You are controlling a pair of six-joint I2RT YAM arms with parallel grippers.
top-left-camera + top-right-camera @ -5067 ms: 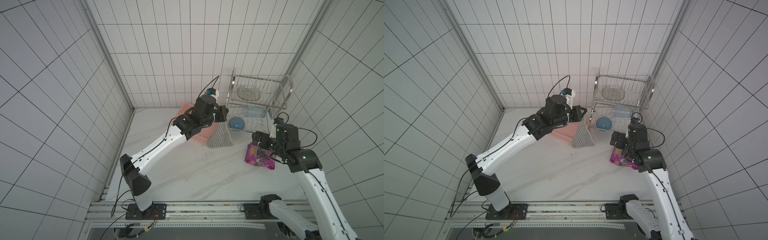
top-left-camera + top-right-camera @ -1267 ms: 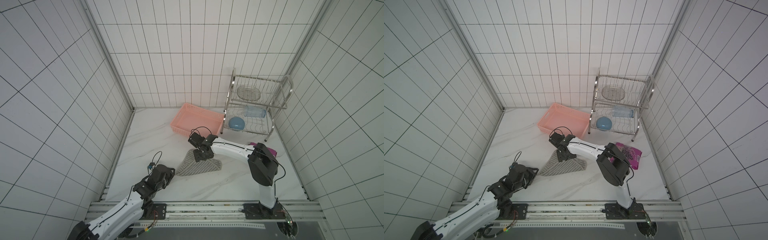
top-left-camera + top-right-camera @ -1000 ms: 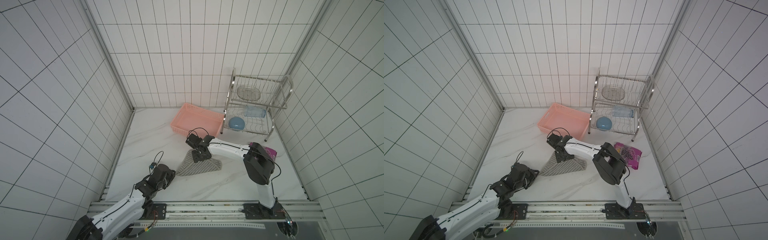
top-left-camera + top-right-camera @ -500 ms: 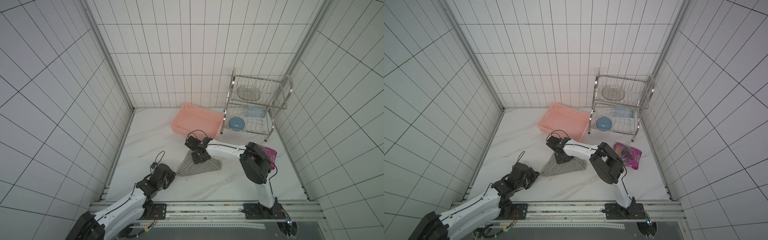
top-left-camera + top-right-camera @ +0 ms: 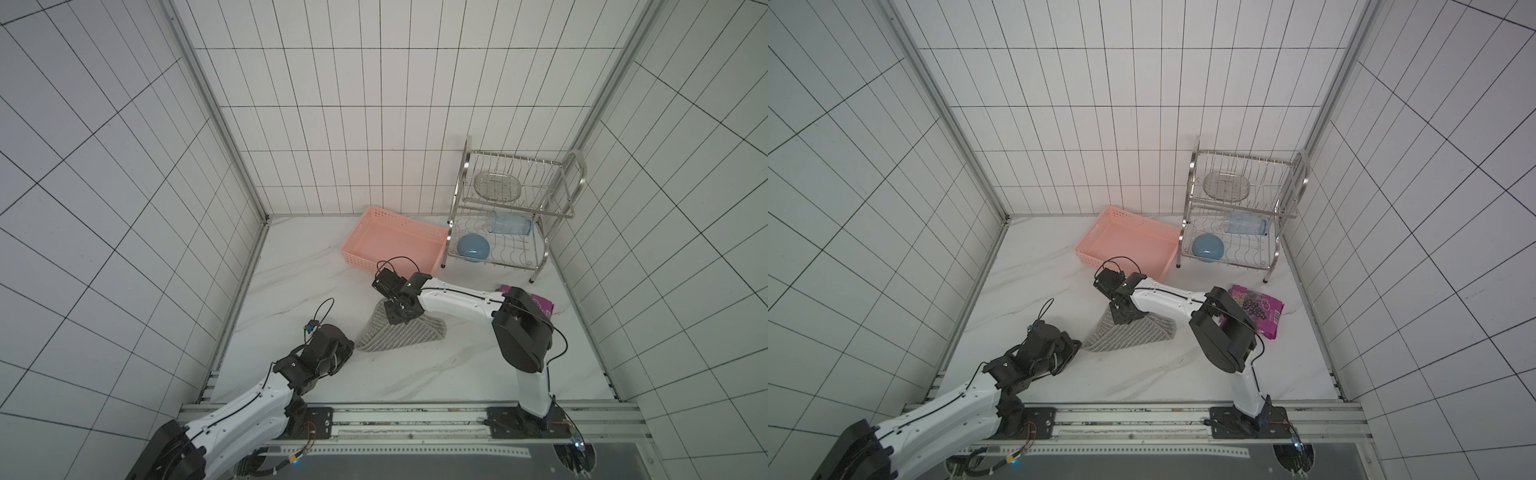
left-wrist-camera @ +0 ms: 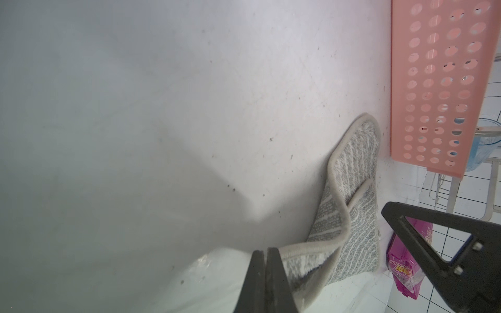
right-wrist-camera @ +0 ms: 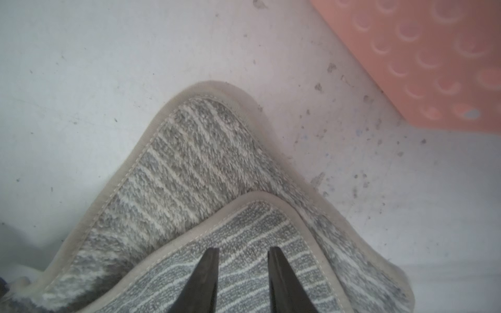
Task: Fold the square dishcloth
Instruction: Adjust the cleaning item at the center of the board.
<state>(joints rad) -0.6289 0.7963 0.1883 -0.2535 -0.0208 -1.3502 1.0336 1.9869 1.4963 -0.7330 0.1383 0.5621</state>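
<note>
On the marble top (image 5: 415,374), on the side of the pink basket (image 5: 374,264) that faces the arm bases, the square dishcloth (image 5: 403,334) lies near the basket's wall but apart from it. It is partly doubled into a wedge, with the narrow tip pointing toward the basket and the long edge running crosswise on the side away from it. The right gripper (image 7: 242,253) stands over the tip, the end nearest the basket. Its jaws are a narrow gap apart, with the striped upper layer showing between them, so nothing is pinched there. The left gripper (image 6: 267,252) sits at the end of the long edge farthest from the basket, jaws closed together. The raised hem runs right up against its fingers, but whether it is caught between them cannot be told. The next fold probably turns on that far corner, at the left arm, crossing toward the basket-side tip.
</note>
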